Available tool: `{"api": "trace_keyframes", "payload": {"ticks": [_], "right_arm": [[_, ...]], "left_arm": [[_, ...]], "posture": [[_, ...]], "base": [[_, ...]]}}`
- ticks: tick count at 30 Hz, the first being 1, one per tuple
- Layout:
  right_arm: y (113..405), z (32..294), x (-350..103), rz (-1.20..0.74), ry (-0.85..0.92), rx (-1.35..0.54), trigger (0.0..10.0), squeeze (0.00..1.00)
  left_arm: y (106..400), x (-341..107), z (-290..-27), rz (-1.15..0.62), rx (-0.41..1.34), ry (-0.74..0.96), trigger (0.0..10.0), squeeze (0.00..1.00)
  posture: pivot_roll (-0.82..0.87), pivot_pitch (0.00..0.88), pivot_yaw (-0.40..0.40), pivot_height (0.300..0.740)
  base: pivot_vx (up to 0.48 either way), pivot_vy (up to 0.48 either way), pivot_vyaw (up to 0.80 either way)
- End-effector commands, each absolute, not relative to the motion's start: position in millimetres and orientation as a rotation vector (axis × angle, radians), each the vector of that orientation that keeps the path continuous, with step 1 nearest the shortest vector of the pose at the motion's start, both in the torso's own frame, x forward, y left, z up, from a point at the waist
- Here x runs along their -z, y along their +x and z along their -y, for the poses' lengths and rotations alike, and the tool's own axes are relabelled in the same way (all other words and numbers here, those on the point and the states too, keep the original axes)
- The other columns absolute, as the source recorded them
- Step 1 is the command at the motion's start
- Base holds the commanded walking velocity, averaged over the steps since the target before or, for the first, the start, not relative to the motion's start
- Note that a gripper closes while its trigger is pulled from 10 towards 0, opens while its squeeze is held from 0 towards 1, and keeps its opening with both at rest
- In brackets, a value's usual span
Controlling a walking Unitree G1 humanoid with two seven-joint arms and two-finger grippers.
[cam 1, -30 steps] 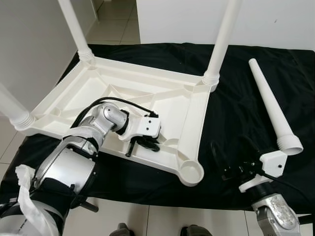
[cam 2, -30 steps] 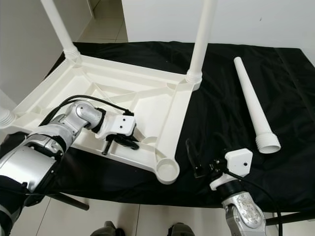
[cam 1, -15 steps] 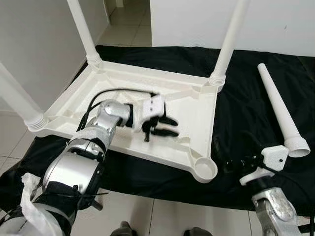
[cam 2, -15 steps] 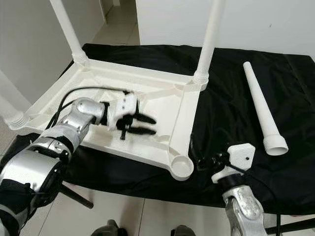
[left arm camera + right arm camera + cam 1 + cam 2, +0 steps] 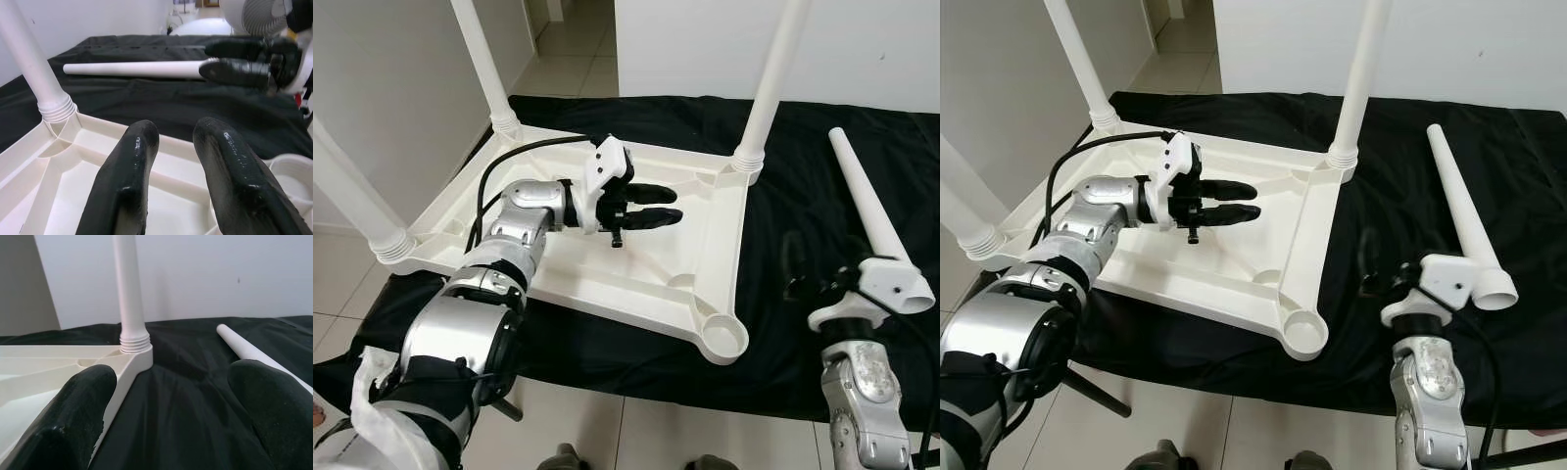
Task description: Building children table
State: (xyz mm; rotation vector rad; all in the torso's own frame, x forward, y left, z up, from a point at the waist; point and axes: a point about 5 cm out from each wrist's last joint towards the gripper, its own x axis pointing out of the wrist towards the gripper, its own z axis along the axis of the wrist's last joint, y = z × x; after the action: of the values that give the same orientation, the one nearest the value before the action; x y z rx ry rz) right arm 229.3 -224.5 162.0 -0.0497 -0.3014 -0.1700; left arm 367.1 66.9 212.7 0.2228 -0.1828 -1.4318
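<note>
A black cloth (image 5: pixel 822 176) underlies everything. On it the white table (image 5: pixel 636 264) lies upside down below the left gripper (image 5: pixel 656 206), three legs screwed in (one corner socket (image 5: pixel 722 339) is bare, between the two grippers). The left gripper hovers above the ribbed underside, fingers (image 5: pixel 128 176) slightly parted and holding nothing. The right gripper (image 5: pixel 1367 262) hangs over the cloth beside the table's edge, fingers (image 5: pixel 88 396) spread wide, empty. The loose leg (image 5: pixel 867 220) lies just beyond it on the cloth.

White table (image 5: pixel 607 264) & loose leg (image 5: pixel 867 211), black cloth (image 5: pixel 803 147), black fingers (image 5: pixel 122 171).
</note>
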Motion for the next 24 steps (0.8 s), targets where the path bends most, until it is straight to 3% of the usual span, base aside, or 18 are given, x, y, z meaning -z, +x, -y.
{"api": "trace_keyframes", "payload": {"ticks": [1, 10, 14, 24], "right_arm": [[230, 228, -159, 0.288, -0.054, 0.202, 10.0, 0.0], [235, 236, -160, 0.313, -0.032, 0.364, 10.0, 0.0], [235, 235, -161, 0.318, -0.034, 0.385, 10.0, 0.0], [237, 231, -156, 0.312, -0.032, 0.42, 10.0, 0.0]], "left_arm": [[392, -223, -81, 0.222, 0.887, 0.121, 10.0, 0.0], [382, -206, -99, 0.244, 0.768, -0.068, 10.0, 0.0], [383, -200, -112, 0.243, 0.64, -0.161, 10.0, 0.0], [354, -182, -139, 0.328, 0.263, -0.247, 10.0, 0.0]], "posture": [[-0.08, 0.0, 0.116, 0.74], [-0.08, 0.0, 0.101, 0.74], [-0.08, 0.0, 0.093, 0.74], [-0.07, 0.0, 0.093, 0.74]], "base": [[0.0, 0.0, 0.0], [0.0, 0.0, 0.0], [0.0, 0.0, 0.0], [0.0, 0.0, 0.0]]}}
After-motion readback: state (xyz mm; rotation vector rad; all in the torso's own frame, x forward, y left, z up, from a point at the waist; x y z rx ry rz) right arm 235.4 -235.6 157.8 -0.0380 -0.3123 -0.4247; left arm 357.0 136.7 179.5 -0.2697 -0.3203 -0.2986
